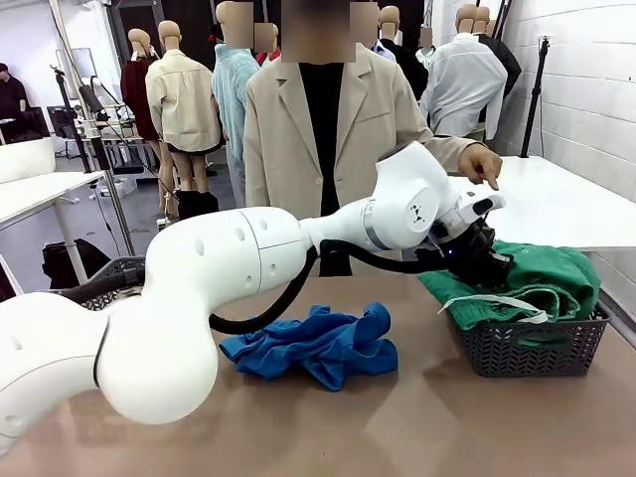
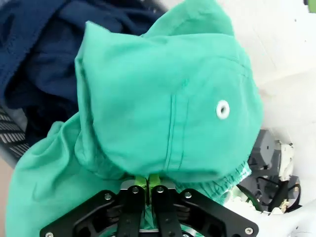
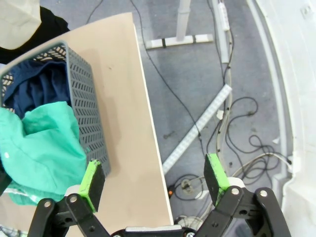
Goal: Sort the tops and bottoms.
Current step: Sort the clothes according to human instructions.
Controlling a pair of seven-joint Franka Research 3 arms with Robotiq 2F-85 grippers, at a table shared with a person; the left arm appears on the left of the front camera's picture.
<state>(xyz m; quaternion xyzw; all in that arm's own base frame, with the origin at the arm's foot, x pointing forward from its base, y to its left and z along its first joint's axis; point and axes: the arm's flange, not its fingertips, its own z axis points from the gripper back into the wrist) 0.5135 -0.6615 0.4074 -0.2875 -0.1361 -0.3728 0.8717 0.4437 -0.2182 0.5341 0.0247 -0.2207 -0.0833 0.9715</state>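
My left arm reaches across the table, and its gripper (image 1: 477,256) hangs over the right grey mesh basket (image 1: 532,348). In the left wrist view the left gripper (image 2: 147,180) is shut on a fold of the emerald green bottoms (image 2: 168,103). These bottoms (image 1: 542,278) drape over the basket, their white drawstring (image 1: 494,303) hanging at the front. The dark navy bottoms (image 2: 39,49) lie in the basket underneath. The bright blue top (image 1: 318,345) lies crumpled on the table's middle. My right gripper (image 3: 153,177) is open, off the table's edge beside the basket (image 3: 84,98).
A second grey mesh basket (image 1: 111,276) stands at the table's left edge. A person in a beige coat stands at the far side, one hand (image 1: 484,165) pointing down above the right basket. Past the table edge (image 3: 148,143) lies floor with cables.
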